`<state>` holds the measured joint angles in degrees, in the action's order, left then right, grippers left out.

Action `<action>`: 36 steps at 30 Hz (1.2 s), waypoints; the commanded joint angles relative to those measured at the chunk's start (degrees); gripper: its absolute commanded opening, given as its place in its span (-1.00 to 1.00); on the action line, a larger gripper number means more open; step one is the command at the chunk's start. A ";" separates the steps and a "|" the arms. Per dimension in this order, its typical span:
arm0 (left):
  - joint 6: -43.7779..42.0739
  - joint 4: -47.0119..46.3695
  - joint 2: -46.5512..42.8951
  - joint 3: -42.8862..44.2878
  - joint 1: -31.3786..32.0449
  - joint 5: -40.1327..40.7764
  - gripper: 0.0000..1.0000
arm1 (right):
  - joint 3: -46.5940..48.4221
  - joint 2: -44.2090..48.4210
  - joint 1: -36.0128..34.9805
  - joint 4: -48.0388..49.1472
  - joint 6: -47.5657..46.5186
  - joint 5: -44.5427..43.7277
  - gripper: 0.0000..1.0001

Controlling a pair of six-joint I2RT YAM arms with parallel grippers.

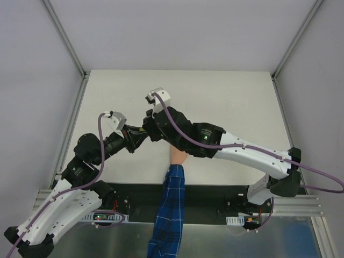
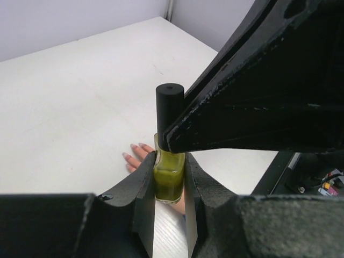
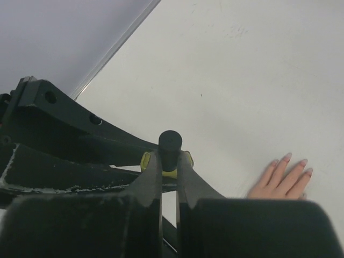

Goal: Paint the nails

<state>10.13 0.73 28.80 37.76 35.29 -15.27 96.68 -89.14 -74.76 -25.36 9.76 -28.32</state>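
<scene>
The left claw (image 2: 169,162) is squeezing the polish bottle (image 2: 167,185), and the right claw (image 3: 168,161) is pinching its black cap (image 3: 170,142). The nails (image 3: 302,162), lower right in the right wrist view, are looking bare. All painting is waiting.

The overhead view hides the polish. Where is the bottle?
Left wrist view, centre: the bottle is clamped in the left hand, the right hand shut on its black cap, the person's hand just behind it.

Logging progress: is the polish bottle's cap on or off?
On. The black cap sits atop the yellow bottle, held upright in the left gripper; the right gripper is shut on the cap.
</scene>
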 commanded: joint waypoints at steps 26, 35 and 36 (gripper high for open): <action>3.25 -4.35 -1.81 6.01 0.22 -25.37 -1.00 | -24.62 20.76 12.45 21.51 -7.48 55.33 -0.11; -4.06 -1.26 -4.10 4.96 0.22 -5.75 -1.00 | -20.23 20.24 9.46 15.18 0.52 34.22 0.31; -4.33 -1.26 -3.93 4.96 0.22 -4.52 -1.00 | -19.52 19.89 9.11 14.56 0.52 32.03 0.31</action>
<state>10.39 0.23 25.30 41.28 35.29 -29.10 71.90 -69.23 -64.20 -9.41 6.50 14.72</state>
